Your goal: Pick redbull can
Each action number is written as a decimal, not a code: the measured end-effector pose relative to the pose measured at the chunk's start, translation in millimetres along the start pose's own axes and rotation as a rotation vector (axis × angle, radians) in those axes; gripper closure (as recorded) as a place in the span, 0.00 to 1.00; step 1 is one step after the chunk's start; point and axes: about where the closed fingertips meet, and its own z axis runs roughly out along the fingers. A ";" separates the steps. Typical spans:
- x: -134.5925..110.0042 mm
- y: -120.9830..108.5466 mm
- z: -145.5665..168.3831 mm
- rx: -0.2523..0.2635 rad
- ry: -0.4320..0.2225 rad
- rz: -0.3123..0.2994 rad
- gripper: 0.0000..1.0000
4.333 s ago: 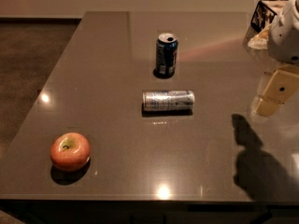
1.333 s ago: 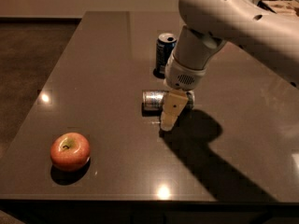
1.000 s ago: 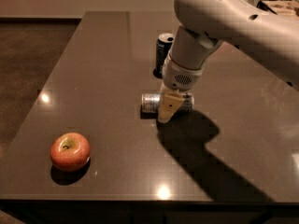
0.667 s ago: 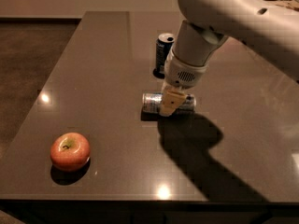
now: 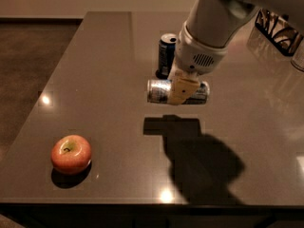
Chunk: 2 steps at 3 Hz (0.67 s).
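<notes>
Above the table (image 5: 95, 80), the end effector (image 5: 180, 92) grips the slim silver redbull can (image 5: 158, 90), held sideways.

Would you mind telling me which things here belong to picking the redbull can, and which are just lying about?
For the job:
redbull can, held above the table by the gripper

Just lying about:
dark blue can
apple
wire rack, far right
</notes>
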 end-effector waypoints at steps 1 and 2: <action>-21.9 16.2 -58.6 0.050 -0.031 -0.078 1.00; -22.4 16.6 -60.1 0.052 -0.032 -0.080 1.00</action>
